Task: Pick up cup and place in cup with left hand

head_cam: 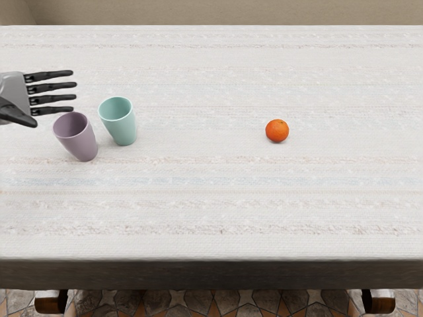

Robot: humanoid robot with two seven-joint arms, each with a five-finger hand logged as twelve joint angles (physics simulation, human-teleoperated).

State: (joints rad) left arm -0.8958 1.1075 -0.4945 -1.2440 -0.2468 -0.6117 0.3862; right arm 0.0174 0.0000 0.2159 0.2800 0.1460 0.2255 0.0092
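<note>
In the head view my left hand (54,102) reaches in from the left edge, palm grey and fingers black. Its fingers are spread straight toward the right and hold nothing. Just below and right of the fingertips stands a purple cup (77,139), upright with its mouth up. A mint-green cup (119,123) stands upright close to its right, a narrow gap between the two. No contact between the hand and either cup can be made out.
An orange (277,131) lies on the table right of the middle, well away from the cups. The pale striped table (198,211) ends at a front edge near the bottom of the picture. No right arm shows.
</note>
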